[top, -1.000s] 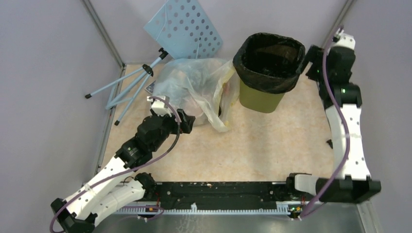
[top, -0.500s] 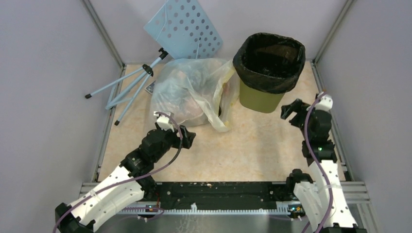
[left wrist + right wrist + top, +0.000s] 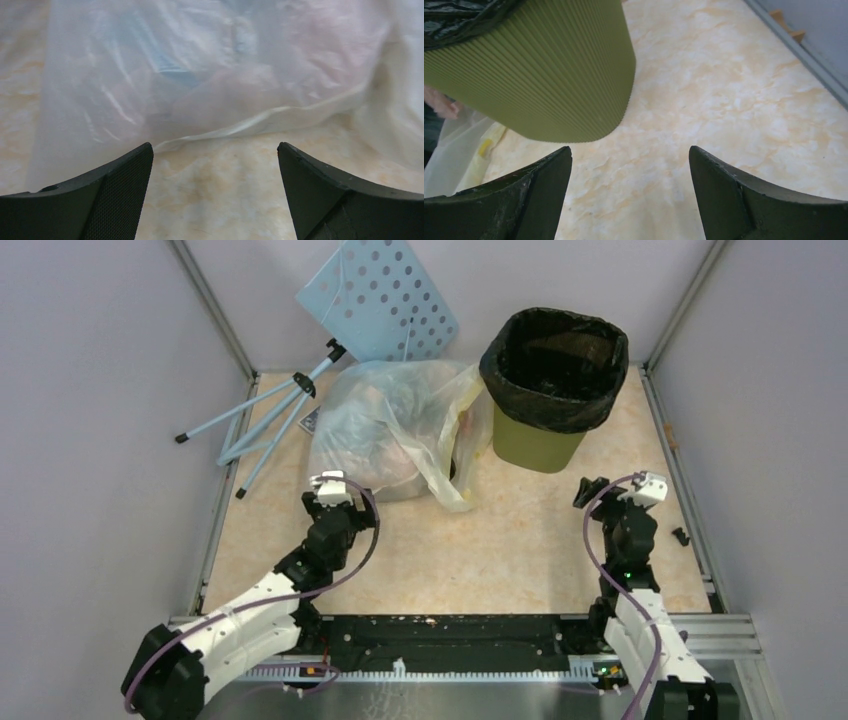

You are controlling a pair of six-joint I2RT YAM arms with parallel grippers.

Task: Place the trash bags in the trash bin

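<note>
Beige tabletop [image 3: 520, 540] carries clear bag [image 3: 385, 430] beside trash bin [image 3: 535, 445].

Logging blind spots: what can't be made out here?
Top view: black trash bag lining the green trash bin, too dark inside to show its bottom.
Left wrist: contents of the clear plastic bag, blurred by its film.
Right wrist: bin's rim, cut by the top edge.
Top view: small black piece by the right rail, too small to name.
</note>
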